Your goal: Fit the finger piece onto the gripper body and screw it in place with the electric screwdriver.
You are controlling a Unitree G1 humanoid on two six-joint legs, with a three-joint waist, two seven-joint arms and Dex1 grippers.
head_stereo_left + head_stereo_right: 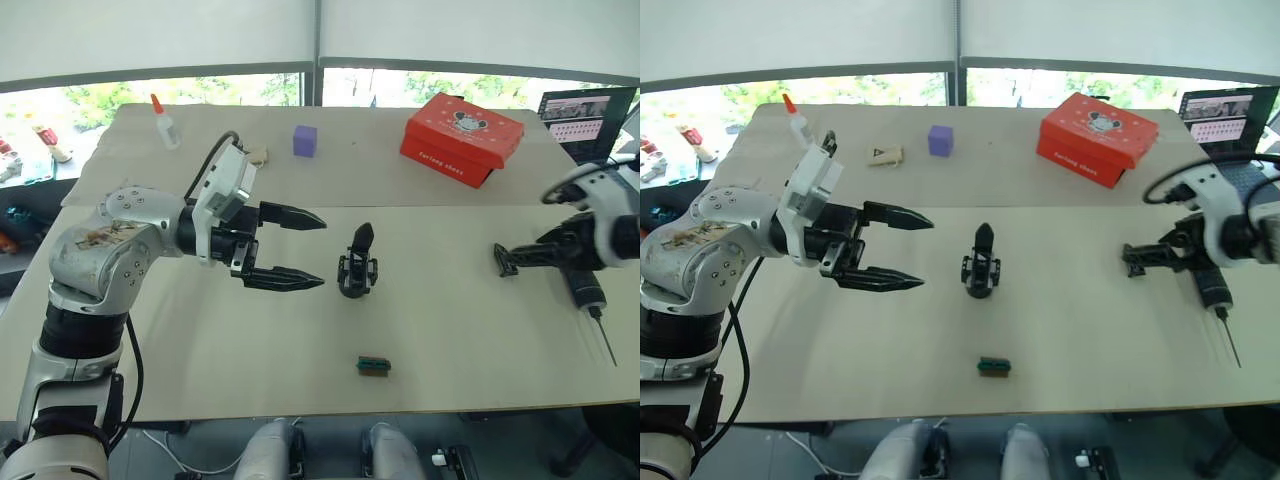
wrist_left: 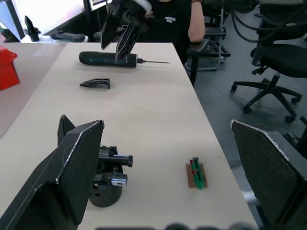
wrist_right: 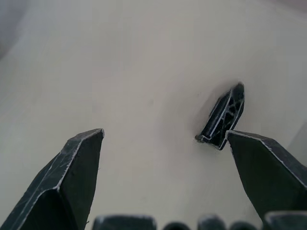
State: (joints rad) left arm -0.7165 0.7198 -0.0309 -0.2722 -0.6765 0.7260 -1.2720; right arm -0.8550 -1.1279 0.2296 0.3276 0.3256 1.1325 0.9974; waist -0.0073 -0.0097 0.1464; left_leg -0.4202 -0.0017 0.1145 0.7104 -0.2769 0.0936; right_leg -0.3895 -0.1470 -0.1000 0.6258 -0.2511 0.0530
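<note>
Counter (image 1: 250,350) near the lower middle carries a small green block (image 1: 373,366). Past it, at frame centre, the gripper body (image 1: 357,265) stands upright — just right of the left hand (image 1: 300,250), released and empty. At far right the right hand (image 3: 163,139) hangs spread over the finger piece (image 3: 223,116), with the electric screwdriver (image 1: 590,292) alongside.

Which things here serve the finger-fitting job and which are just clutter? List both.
For the job:
- finger piece, on the table by the open right claw
- gripper body, upright mid-table
- electric screwdriver, lying flat

Just lying about:
- red box
- purple cube
- glue bottle
- small green block
- laptop
</note>
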